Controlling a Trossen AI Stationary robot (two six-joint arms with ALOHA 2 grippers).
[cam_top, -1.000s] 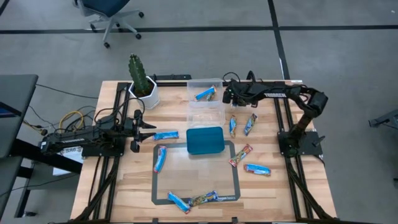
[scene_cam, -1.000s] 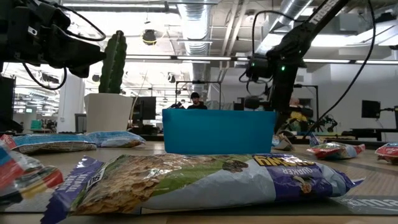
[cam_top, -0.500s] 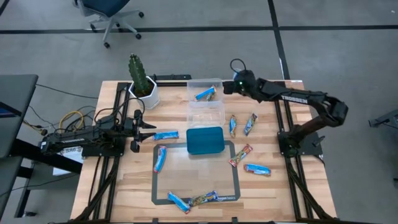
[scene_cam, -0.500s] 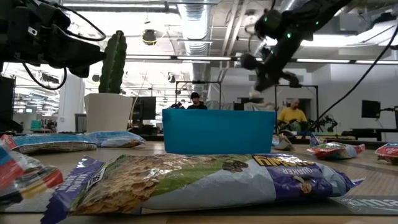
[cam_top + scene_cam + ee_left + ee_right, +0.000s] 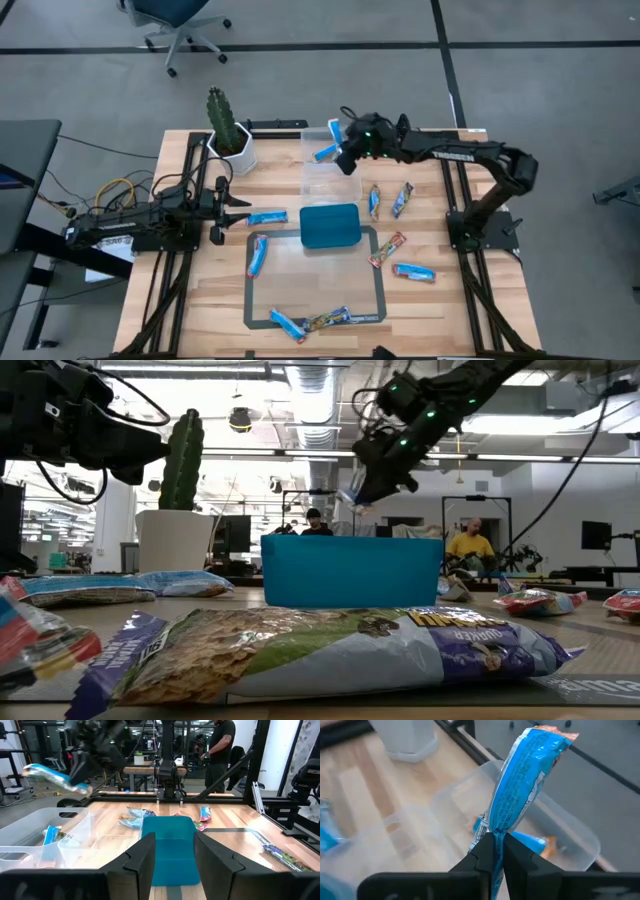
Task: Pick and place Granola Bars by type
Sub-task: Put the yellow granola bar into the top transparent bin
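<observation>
My right gripper hangs above the far clear bin, shut on a blue granola bar, which also shows in the low view and the left wrist view. Another blue bar lies in that bin. My left gripper waits open at the table's left side, just short of a blue bar lying flat. More bars lie flat on the table: several to the right and several near the front edge. A multicoloured bar fills the low view's foreground. My right gripper pinches the blue bar by one end between its two fingers. The rest of the bar sticks out past the fingertips. The bar is lifted clear, above the far bin.
A teal tray sits mid-table across the far edge of a taped rectangle. A second clear bin stands between it and the far bin. A potted cactus stands at the far left corner. People show in the room beyond.
My right gripper has risen from beside the bins' right side, then swung toward the table's left, and now stands over the far bin, turned about, with the blue bar in its fingers. The left arm has kept still.
</observation>
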